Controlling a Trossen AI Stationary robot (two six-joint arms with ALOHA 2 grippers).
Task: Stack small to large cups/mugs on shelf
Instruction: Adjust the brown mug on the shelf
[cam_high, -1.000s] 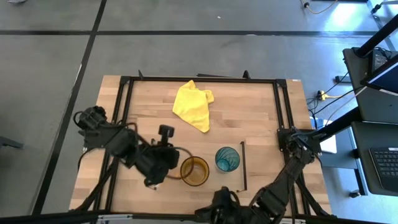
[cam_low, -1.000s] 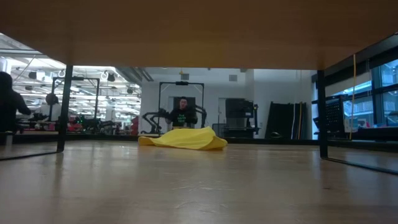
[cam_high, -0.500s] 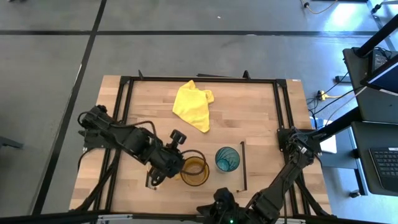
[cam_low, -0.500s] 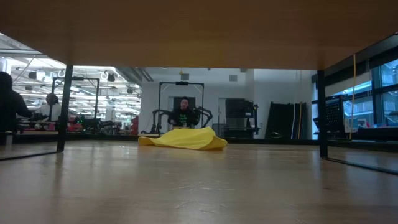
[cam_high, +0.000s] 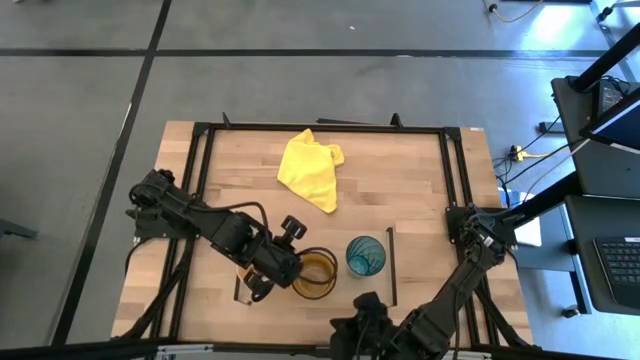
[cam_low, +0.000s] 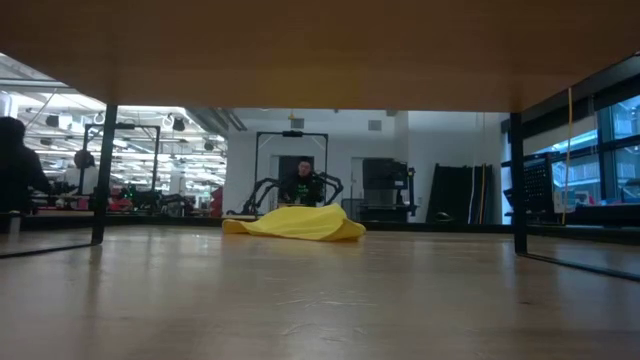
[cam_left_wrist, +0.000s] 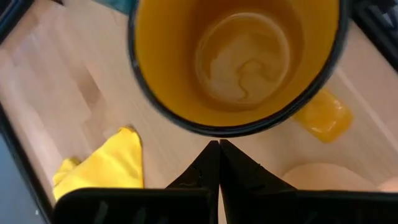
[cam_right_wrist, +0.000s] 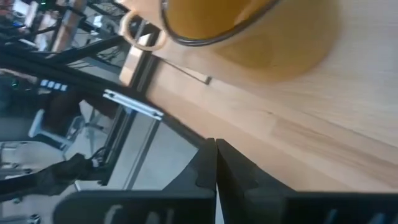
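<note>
Two vessels show from above on the shelf, a low light-wood board with thin black uprights at its short ends, set on the near half of the desk. The amber-brown mug is wide, round and translucent, its glassy wall glowing yellow-orange around a paler, streaked floor in the left wrist view; just beside it stands the teal tumbler, narrower and ribbed, open mouth upward, not touching the mug. The small pale-orange mug cannot be made out from above; a pale handle loop shows in the right wrist view, beyond the amber mug.

The left gripper lies at the amber mug's rim on the side away from the tumbler, its dark jointed arm stretched low across the desk from the left edge. In its wrist view the two dark fingers meet tip to tip with no gap, pointing at the mug's rim and holding nothing. The right gripper moves near the desk's near edge, its fingers likewise pressed together and empty.

A crumpled yellow cloth lies well apart on the smooth planked desk.
</note>
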